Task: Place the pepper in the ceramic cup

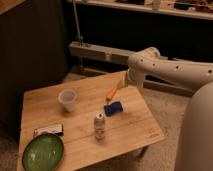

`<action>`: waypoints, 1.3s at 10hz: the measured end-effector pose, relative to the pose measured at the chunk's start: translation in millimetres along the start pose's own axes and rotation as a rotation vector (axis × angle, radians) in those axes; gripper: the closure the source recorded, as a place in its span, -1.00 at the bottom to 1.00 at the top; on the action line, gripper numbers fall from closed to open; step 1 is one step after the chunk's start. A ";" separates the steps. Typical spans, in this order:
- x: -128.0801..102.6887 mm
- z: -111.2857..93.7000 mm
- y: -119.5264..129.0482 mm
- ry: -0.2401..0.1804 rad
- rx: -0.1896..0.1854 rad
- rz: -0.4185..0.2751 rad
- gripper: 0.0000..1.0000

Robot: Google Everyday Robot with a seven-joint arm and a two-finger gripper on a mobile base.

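Note:
The pepper (112, 93) is slim and orange, and slants down to the left over the far middle of the wooden table (135, 125). Near its upper end in the picture is my gripper (122, 81) at the tip of the white arm (170, 70), which reaches in from the right. I cannot tell whether the pepper is held or rests on the table. The ceramic cup (67, 100) is whitish with a wide rim. It stands upright on the left part of the table, well left of the gripper.
A blue lumpy object (113, 108) lies just below the pepper. A small clear bottle (99, 125) stands near the table's middle front. A green plate (42, 152) is at the front left corner, with a flat dark packet (48, 130) behind it. A metal rail (95, 52) runs behind the table.

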 end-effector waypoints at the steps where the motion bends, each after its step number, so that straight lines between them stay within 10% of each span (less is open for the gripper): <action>1: 0.0 0.0 0.1 0.000 0.000 0.000 -0.44; 9: -26.2 -22.3 34.5 0.077 -0.046 0.074 -0.44; 13: 1.2 20.5 64.1 0.109 -0.054 0.126 -0.44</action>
